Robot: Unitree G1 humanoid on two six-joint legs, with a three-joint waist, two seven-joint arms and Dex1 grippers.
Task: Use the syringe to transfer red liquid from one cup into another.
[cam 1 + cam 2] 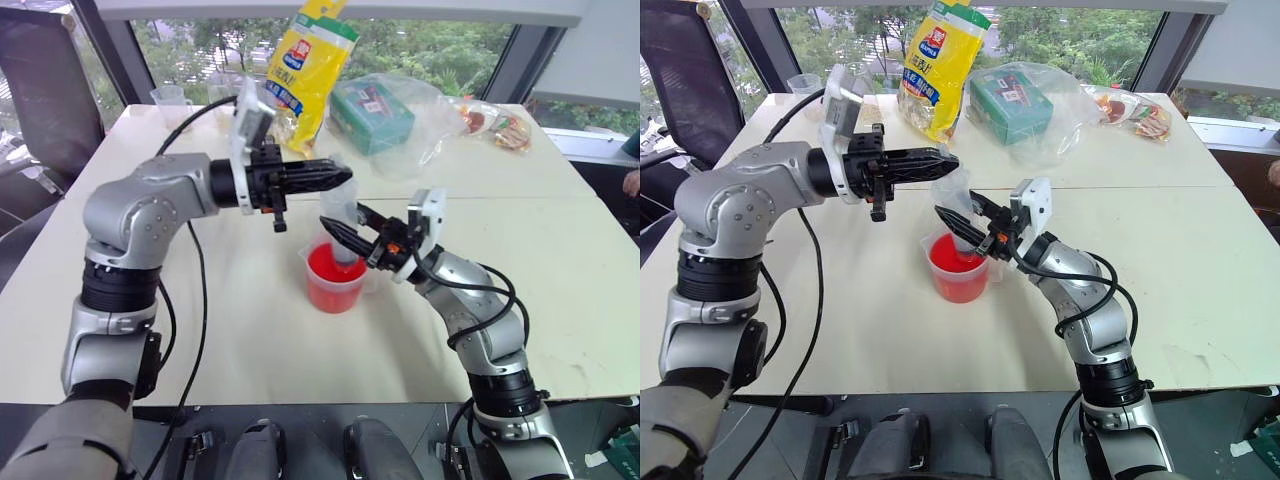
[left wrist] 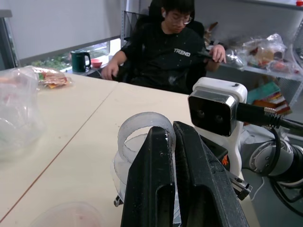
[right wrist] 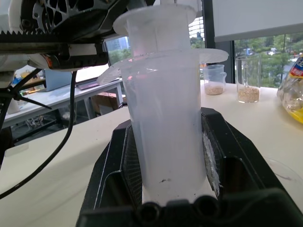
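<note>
A cream counter (image 1: 250, 330) stands before big windows. The left gripper (image 1: 335, 178) is pinched shut on the plunger top. The syringe (image 1: 343, 225) stands upright, nozzle down in the red beaker (image 1: 335, 280). The right gripper (image 1: 345, 235) is clamped around its barrel.

yellow snack bag (image 1: 308, 62) upright at far table edge | green box (image 1: 371, 113) inside clear plastic bag (image 1: 425, 125) beside it | seated person (image 2: 171, 45) beyond table
</note>
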